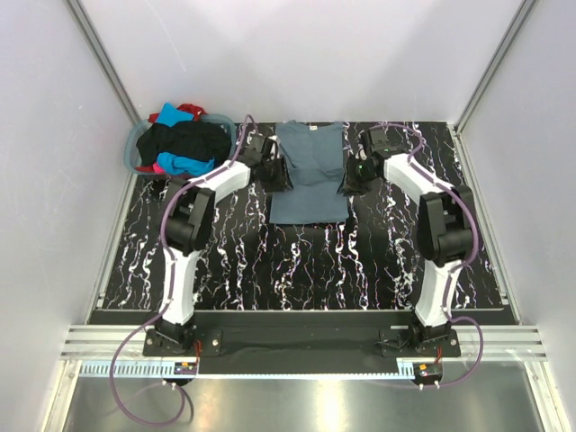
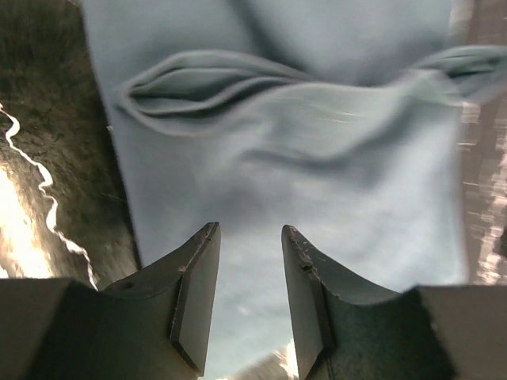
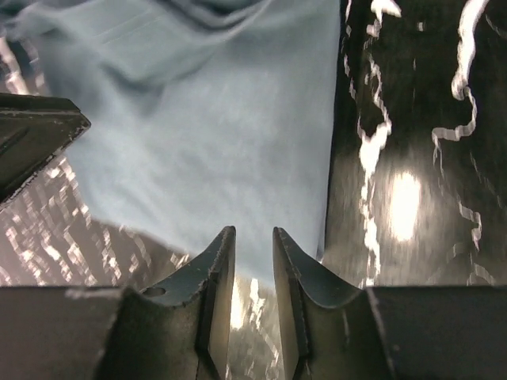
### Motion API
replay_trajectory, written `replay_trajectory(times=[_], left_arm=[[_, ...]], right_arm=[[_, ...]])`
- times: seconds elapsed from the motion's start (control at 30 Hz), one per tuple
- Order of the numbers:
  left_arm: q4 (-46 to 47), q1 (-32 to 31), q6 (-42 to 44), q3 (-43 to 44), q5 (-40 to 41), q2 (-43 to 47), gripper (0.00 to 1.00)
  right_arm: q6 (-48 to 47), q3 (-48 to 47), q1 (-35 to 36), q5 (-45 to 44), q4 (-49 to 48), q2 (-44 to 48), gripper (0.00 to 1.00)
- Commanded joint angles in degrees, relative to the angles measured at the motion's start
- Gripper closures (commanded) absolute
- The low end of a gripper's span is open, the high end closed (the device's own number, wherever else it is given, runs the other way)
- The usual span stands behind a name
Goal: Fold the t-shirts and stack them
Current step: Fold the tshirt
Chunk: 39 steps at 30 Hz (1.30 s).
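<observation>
A black tabletop veined with white (image 1: pixel 297 261) stands between plain pale walls (image 1: pixel 315 54) (aluminium rails (image 1: pixel 108 63) at the far corners); a brushed metal sheet (image 1: pixel 306 405) lines the near edge.

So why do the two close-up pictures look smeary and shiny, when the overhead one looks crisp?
Top external: evenly lit and sharp. Left wrist: the blue-grey t-shirt looks soft, and the right edge is streaked with blur. Right wrist: a bright glare spot sits on the glossy table, with streaky blur at lower left.

Ahead of your left gripper (image 2: pixel 249 228), the t-shirt (image 2: pixel 301 174) is slate blue-grey and the table (image 2: pixel 55 95) black with white veins. To that hand's left sit a black tee (image 1: pixel 187 139), a turquoise tee (image 1: pixel 186 166) and a red tee (image 1: pixel 190 110) in a grey-blue basket (image 1: pixel 135 151).
</observation>
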<state>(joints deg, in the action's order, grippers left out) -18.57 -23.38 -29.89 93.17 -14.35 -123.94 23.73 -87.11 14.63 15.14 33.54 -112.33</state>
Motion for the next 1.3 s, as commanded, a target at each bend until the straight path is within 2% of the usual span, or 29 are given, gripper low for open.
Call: replay_trajectory(times=[0.0,0.2,0.47,0.73,0.83,0.9,0.97,1.07,1.17,1.27], left_arm=[[-0.9,0.5,1.8,7.6,0.1,-2.5,0.59],[-1.9,1.1,3.5,12.7,2.8,-5.5,0.59],[-2.1,3.0,4.3,16.9,4.3,-10.5,0.58],[-2.9,5.1,4.5,22.2,1.8,-12.7,0.58],[-9.2,6.1,6.9,27.1,1.3,-12.9,0.58],[-10.6,6.8,8.3,28.2,-0.8,-9.7,0.57],[-11.0,6.8,8.5,24.1,-0.4,-3.4,0.55],[-11.0,6.2,7.7,17.6,-1.6,4.2,0.55],[-10.4,4.2,6.7,12.1,-2.6,8.1,0.55],[-9.6,0.3,6.6,5.1,-2.4,11.2,0.56]], right_arm=[[-1.6,-6.6,0.0,0.1,-3.0,-5.3,0.68],[-0.6,-16.6,-1.4,-1.5,-2.5,-12.6,0.69],[-0.2,-24.8,-3.6,-2.1,-2.0,-20.5,0.7],[-1.0,-31.1,-4.7,-4.1,-0.7,-23.2,0.69],[-1.0,-33.9,-5.4,-4.9,2.0,-22.9,0.7],[-1.5,-35.0,-5.5,-5.5,5.9,-20.9,0.69],[-1.3,-32.8,-5.5,-5.2,6.8,-15.9,0.67],[0.1,-23.5,-5.5,-1.2,7.0,-8.5,0.64],[1.2,-16.6,-4.2,1.5,6.9,-2.1,0.63],[1.8,-3.8,-3.1,4.2,3.5,3.2,0.6]])
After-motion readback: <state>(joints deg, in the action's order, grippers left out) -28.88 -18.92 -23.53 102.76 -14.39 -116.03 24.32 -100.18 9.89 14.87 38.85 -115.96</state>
